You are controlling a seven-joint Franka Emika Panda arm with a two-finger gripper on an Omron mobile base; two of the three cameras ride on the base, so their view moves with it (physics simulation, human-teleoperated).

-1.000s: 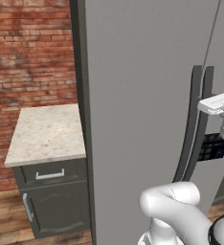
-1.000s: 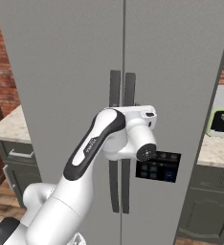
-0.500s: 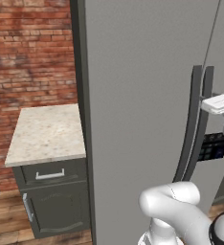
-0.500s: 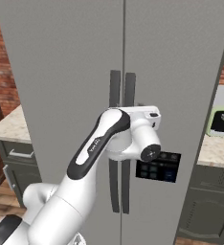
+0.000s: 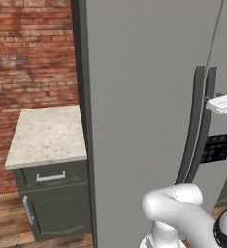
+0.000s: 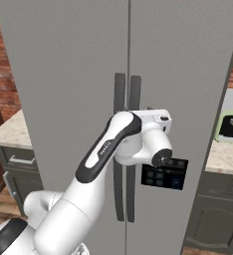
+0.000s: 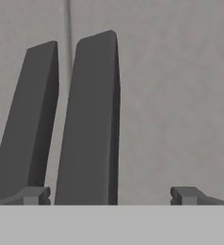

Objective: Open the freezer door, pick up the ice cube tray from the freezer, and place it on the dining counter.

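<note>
my worry here: the gripper (image 7: pixel 111 195), jaws spread wide with nothing in them, sits right up at the shut freezer door (image 5: pixel 144 97) by its handle (image 6: pixel 119 99), and the other door's handle (image 6: pixel 135 99) is just beside that handle, so closing off-centre might grab the wrong bar or both

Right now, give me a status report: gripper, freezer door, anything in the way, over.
Gripper open, straddling a dark door handle, not gripped. Freezer door shut. Second handle close alongside.

Grey freezer door (image 5: pixel 144 97), dark handle (image 5: pixel 192 131)
</note>
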